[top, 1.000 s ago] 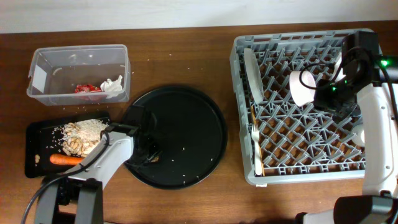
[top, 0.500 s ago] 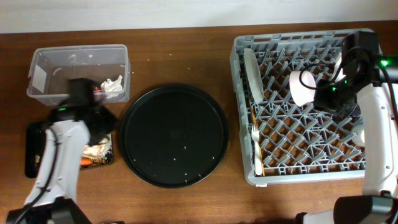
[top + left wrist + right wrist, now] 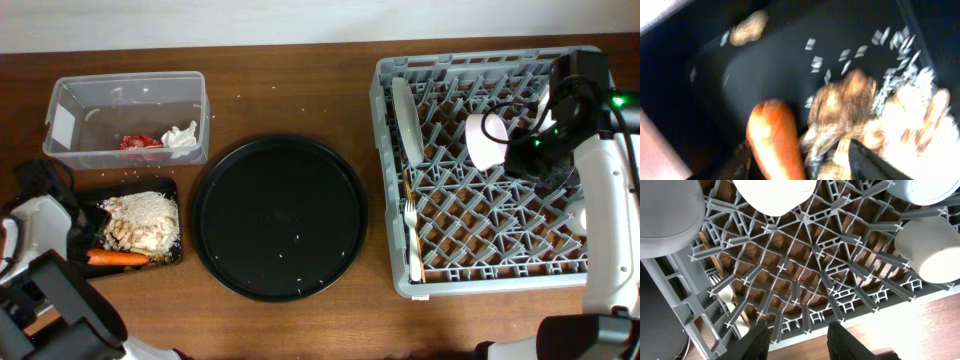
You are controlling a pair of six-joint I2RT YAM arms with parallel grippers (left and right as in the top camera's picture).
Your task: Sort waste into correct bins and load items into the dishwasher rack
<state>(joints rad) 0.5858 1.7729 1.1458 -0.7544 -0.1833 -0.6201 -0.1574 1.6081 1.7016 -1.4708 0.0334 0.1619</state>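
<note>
The clear tub [image 3: 125, 105] holds the red wrapper [image 3: 140, 142] and white tissue [image 3: 181, 137]. The shallow black tray [image 3: 60, 215] holds beige food scraps [image 3: 145, 215] and the carrot [image 3: 115, 257]. My left gripper [image 3: 78, 222] is open low over this tray. Its blurred wrist view shows its fingers [image 3: 805, 165] either side of the carrot [image 3: 777, 140] and scraps [image 3: 850, 100], with a small brown lump [image 3: 747, 27] further off. My right gripper [image 3: 802, 342] is open and empty over the rack [image 3: 490, 270], which holds the plate-bowl [image 3: 405, 115], a white cup [image 3: 485, 140], the fork [image 3: 412, 240] and the chopstick [image 3: 421, 262].
The large round black tray [image 3: 278, 217] lies between the bins and the rack, with a few crumbs on it. In the right wrist view a light-blue cup [image 3: 925, 190] and another pale cup [image 3: 935, 247] stand on the rack's pegs.
My left arm has swung left from the round black tray to the black rectangular tray. The small brown lump is gone from the round tray. The right arm has not moved.
</note>
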